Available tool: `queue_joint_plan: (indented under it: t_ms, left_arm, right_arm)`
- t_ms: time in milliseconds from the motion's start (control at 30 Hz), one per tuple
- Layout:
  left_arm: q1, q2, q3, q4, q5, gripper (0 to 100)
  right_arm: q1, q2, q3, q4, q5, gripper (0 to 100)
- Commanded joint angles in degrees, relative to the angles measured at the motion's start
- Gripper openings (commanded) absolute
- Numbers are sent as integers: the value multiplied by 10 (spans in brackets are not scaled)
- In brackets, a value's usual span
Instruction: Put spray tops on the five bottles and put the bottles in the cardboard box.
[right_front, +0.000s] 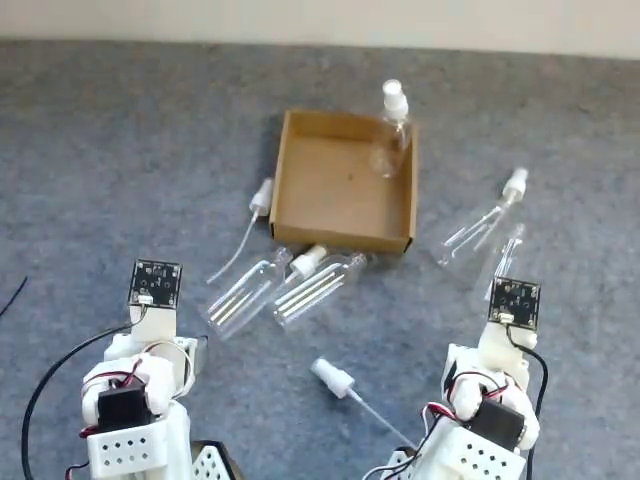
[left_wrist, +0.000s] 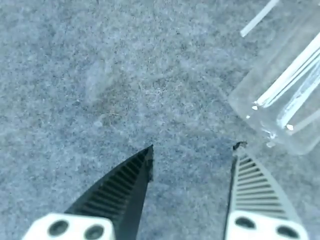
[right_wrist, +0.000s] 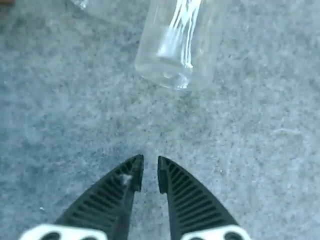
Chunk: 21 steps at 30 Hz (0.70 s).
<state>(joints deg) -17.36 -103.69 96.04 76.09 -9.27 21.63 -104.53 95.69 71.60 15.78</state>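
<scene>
Left gripper (left_wrist: 194, 150) wide, empty, just beside clear plastic bottle (left_wrist: 285, 100) lying on grey carpet (left_wrist: 100, 75); right gripper (right_wrist: 150, 172) nearly closed, empty. Farther off, loose white spray top (right_front: 335, 378), then brown cardboard box (right_front: 340, 238) holding one capped bottle (right_front: 390, 145). Risks nudging the lying bottle into a roll.

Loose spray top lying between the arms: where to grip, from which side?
Probably the white head, from straight above, pinched across its width at right angles to the tube. It lies flat on the carpet, so no side approach gets underneath; the tube is thin and would likely slip or bend.
</scene>
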Motion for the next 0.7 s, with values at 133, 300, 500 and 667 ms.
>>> queue_joint_plan:
  t_ms: [133, 300, 500, 667]
  left_arm:
    - [0, -7, 11, 4, 4, 232]
    - [0, -7, 11, 4, 4, 232]
    - [0, -7, 11, 4, 4, 232]
    - [35, -7, 11, 4, 4, 232]
  right_arm:
    - [6, -6, 69, 3, 4, 13]
    - [6, -6, 69, 3, 4, 13]
    - [-9, -6, 69, 3, 4, 13]
    - [-39, -6, 69, 3, 4, 13]
